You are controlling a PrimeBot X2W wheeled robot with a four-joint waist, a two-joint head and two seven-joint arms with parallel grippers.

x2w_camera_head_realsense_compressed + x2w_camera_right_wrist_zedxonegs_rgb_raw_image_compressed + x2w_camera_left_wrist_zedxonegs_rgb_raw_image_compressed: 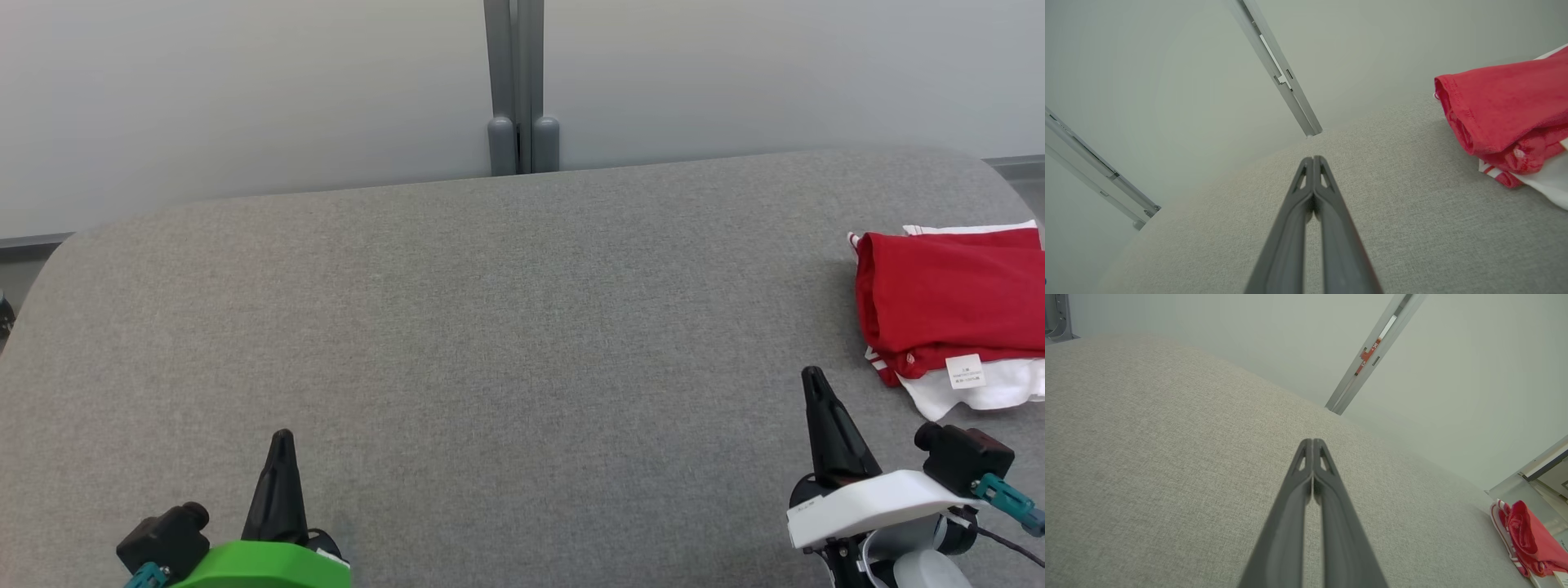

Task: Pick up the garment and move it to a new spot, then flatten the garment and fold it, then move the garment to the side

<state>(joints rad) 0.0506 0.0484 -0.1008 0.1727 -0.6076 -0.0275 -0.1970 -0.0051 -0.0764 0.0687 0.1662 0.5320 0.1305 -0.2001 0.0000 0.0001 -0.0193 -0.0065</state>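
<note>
The garment point(947, 302), red with white parts and a white label, lies folded at the right edge of the grey padded table point(490, 327). It also appears as a red bundle point(1527, 539) at the lower right of the left wrist view and as red cloth point(1502, 110) at the right of the right wrist view. My left gripper point(282, 441) is low at the front left, shut and holding nothing, its tips pressed together point(1312, 442). At the front right my right gripper point(812, 377) is shut and empty point(1313, 159), a short way in front and left of the garment.
A pale wall runs behind the table, with a grey vertical post point(514, 82) at its middle. The table's far corners are rounded. A wide stretch of bare grey fabric lies between the two grippers and the far edge.
</note>
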